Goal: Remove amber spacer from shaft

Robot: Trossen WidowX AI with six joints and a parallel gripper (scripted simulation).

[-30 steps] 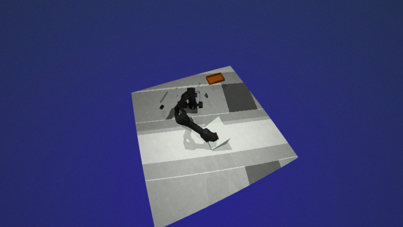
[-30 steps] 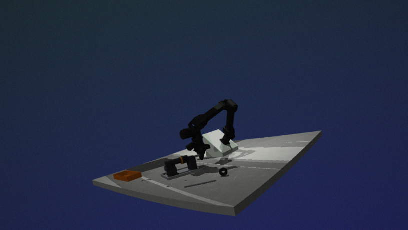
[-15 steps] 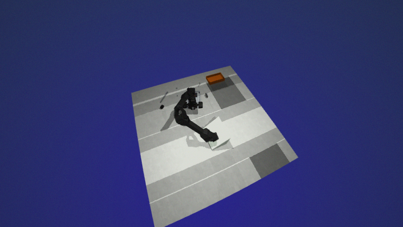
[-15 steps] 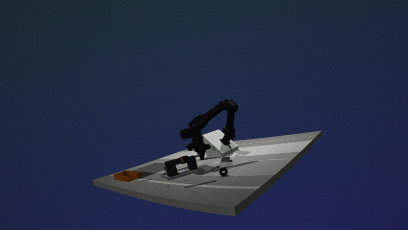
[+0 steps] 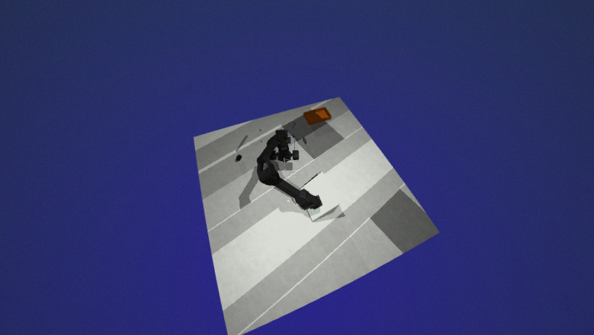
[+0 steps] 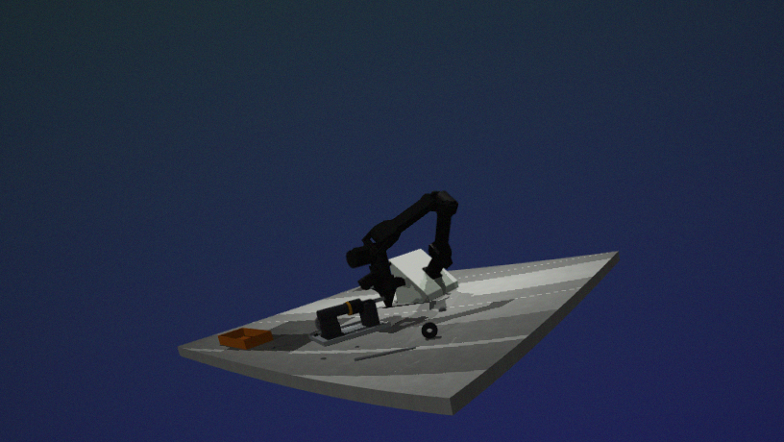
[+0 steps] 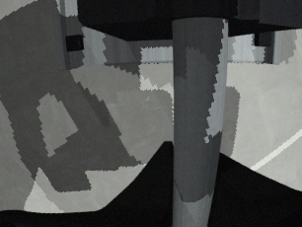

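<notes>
My gripper [image 6: 388, 304] [image 7: 180, 148] is shut on the grey shaft [image 6: 381, 300] [image 7: 198, 99], just outside the right-hand upright of the fixture. In the wrist view the shaft runs up between the black fingers into a black block. The amber spacer [image 6: 350, 307] shows as a thin ring on the line of the shaft, between the two dark uprights. Dark sleeve-like parts sit on either side of it. The left upright [image 6: 330, 325] and right upright [image 6: 370, 313] stand on a grey base [image 6: 328, 342]. The arm mostly hides the fixture in the top view.
An orange tray [image 5: 308, 119] [image 6: 231, 341] lies beyond the fixture's far end. A black ring [image 5: 238, 158] [image 6: 423, 331] stands on edge, and a thin grey rod [image 5: 242, 143] [image 6: 385, 354] lies beside the fixture. A pale sloped block [image 6: 408, 266] is by the arm's base.
</notes>
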